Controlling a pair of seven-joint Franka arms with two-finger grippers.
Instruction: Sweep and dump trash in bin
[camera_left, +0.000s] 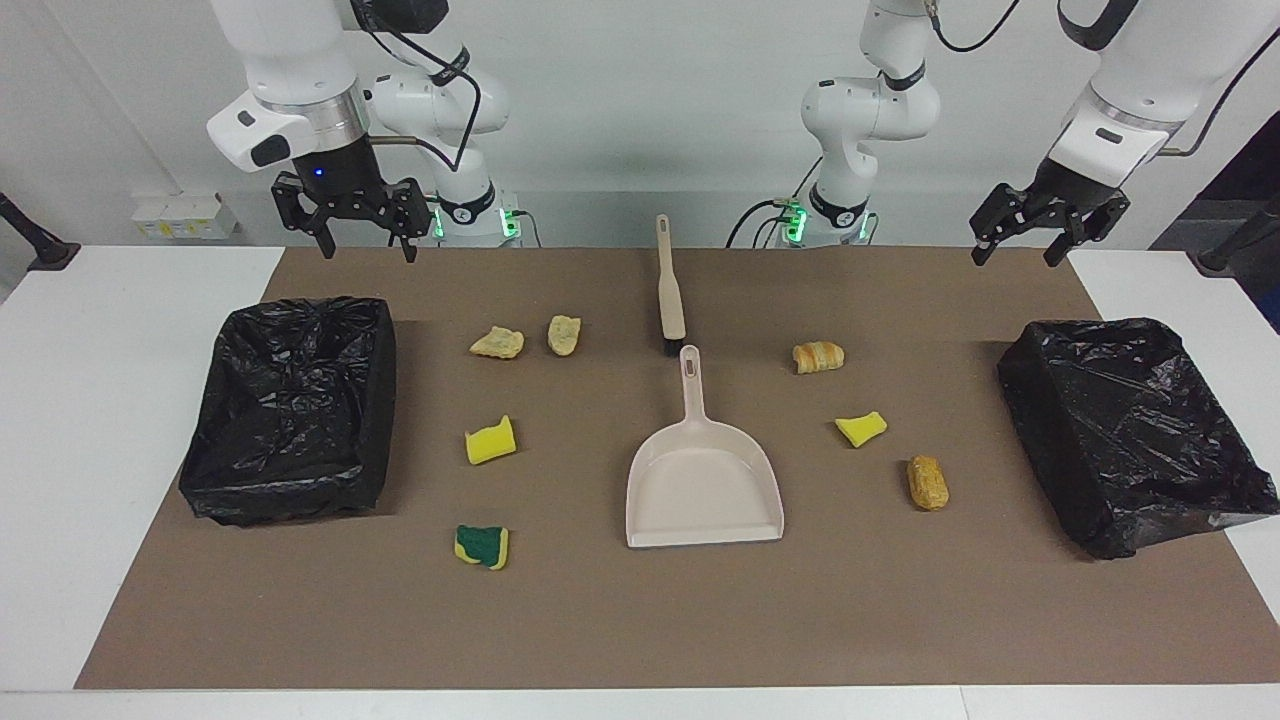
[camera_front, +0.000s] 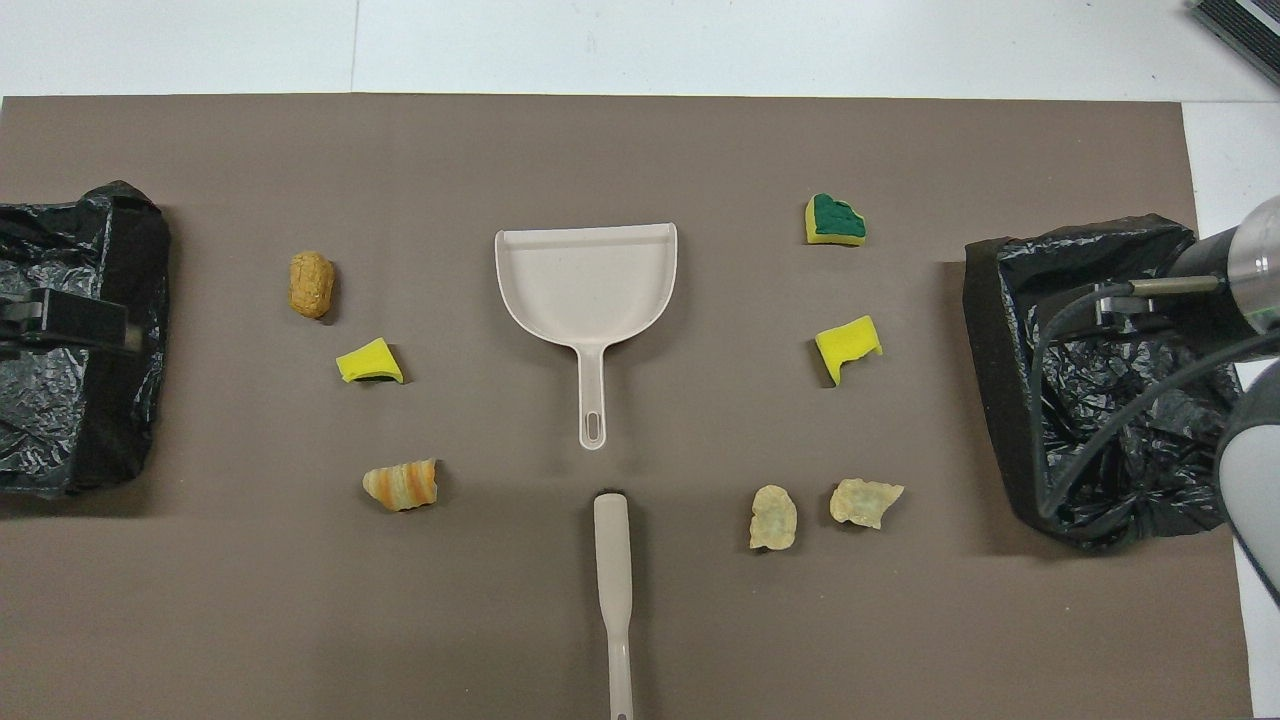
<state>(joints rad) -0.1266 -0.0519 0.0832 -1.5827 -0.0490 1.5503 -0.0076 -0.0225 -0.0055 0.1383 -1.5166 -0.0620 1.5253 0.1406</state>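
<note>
Hanging upper corners of the facing view, right gripper (camera_left: 362, 240) and left gripper (camera_left: 1020, 245), fingers spread, empty, trash (camera_left: 490, 441) scattered mid-frame either side of dustpan (camera_left: 703, 480), brush (camera_left: 670, 290) above it, overhead view, trash flanking centre, black-lined bins (camera_front: 1090, 370) at both edges.

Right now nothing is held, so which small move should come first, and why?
Probably lower the right tool toward the brush handle. Both tools hang open, the left tool too, and the seven trash bits lie loose around the dustpan, so sweeping needs the brush first.
</note>
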